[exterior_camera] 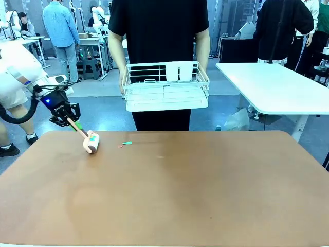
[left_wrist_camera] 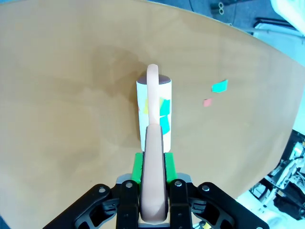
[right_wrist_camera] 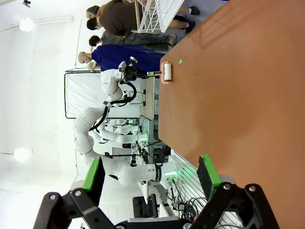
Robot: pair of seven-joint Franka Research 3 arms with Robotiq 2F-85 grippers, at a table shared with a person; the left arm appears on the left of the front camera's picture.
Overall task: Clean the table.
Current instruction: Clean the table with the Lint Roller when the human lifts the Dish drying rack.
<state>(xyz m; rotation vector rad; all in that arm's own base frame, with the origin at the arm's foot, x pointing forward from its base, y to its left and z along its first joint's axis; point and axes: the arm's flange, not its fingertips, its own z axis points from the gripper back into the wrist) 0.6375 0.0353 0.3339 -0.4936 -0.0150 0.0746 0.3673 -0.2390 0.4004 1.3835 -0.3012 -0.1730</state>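
Smooth, matt table; white wire basket.

2 tiny scraps on the table are paper.

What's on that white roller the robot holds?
Teal and yellow paper scraps cling to the roller on its upper side. The pink handle, clamped in the left gripper, covers a strip of it; its underside facing the table is hidden.

The large rectangular table, with a smooth, matte reddish-brown top and rounded corners, stands level across the foreground, its surface mostly bare apart from a few small green and pink paper scraps near its far-left part.
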